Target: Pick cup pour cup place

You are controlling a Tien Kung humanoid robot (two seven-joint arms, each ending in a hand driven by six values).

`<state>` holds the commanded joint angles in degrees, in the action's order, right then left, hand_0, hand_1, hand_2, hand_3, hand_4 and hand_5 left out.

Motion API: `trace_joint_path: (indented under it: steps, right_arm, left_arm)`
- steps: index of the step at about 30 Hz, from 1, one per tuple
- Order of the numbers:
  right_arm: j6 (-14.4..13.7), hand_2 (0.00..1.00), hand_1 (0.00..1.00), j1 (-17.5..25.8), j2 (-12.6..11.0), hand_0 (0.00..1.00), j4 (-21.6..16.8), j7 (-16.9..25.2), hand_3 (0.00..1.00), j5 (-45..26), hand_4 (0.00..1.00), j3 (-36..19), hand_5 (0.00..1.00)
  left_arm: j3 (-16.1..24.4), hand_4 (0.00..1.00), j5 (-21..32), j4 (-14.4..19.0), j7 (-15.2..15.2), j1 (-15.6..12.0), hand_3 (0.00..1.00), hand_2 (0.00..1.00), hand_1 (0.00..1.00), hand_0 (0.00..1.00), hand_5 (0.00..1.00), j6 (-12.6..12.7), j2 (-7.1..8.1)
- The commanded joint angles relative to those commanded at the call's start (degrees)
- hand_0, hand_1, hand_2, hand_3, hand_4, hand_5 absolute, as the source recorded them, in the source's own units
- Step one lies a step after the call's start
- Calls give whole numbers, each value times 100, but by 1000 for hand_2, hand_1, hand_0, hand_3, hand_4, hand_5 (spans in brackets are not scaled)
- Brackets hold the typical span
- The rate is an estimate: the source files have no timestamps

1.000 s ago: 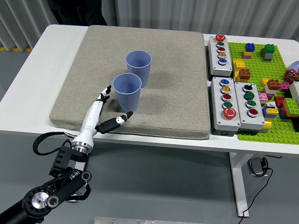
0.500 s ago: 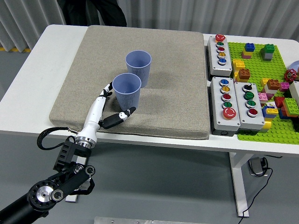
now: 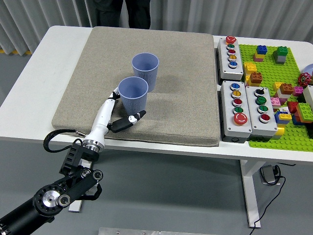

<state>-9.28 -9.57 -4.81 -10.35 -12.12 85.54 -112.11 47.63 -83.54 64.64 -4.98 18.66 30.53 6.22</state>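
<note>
Looking across the white worktop (image 3: 29, 73), you have the big grey mat (image 3: 186, 98) carrying both cups, with the button boxes (image 3: 242, 105) and the green brick plate (image 3: 288, 98) well off to the right and taking no part. Over the last second your left hand (image 3: 120, 111) has edged forward and rightward along the mat, from already beside the near cup (image 3: 133, 95) to a little closer around it. Its fingers (image 3: 113, 97) now reach up the cup's left side and the thumb (image 3: 131, 120) lies below its base on the near side. The hand is spread wide around the cup and grips nothing yet; whether any finger actually touches the wall is too fine to tell. That puts you at the end of the approach, with closing and lifting not yet begun. The near cup stands upright on the mat just in front of the far cup (image 3: 145, 70), which is also upright, the two nearly touching. You can see into both from above, and nothing shows inside either, though a little content could be missed. Your right arm is out of view.
</note>
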Motion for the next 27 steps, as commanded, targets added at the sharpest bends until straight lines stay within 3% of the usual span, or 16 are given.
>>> trace_joint_path:
  steps: [9,13,19,24,25,27]
  right_arm:
    - [1,593,628,-8,-6,693,0,0,587,7,2,0,293]
    - [2,593,628,-9,-8,693,0,-1,587,12,2,-2,293]
    - [3,593,628,-28,-11,693,0,-2,587,12,2,-4,294]
    - [2,593,628,-35,-14,693,1,1,587,3,2,5,294]
    - [1,593,628,-36,-14,694,1,1,587,1,2,6,292]
    - [4,593,628,-36,-15,694,2,2,587,3,2,6,292]
  left_arm:
    - [-29,966,107,-123,19,148,998,998,932,925,519,-64,-29]
    - [-59,968,425,-139,-20,204,998,998,930,922,523,-236,-36]
    - [-156,969,1365,-157,-158,332,998,998,928,917,525,-515,-39]
    - [-165,969,1381,-172,-151,402,998,998,928,917,525,-577,-67]
    - [-162,921,1367,-173,-151,407,998,998,926,916,383,-587,-72]
    - [-134,921,1339,-174,-173,412,998,998,926,916,383,-632,-86]
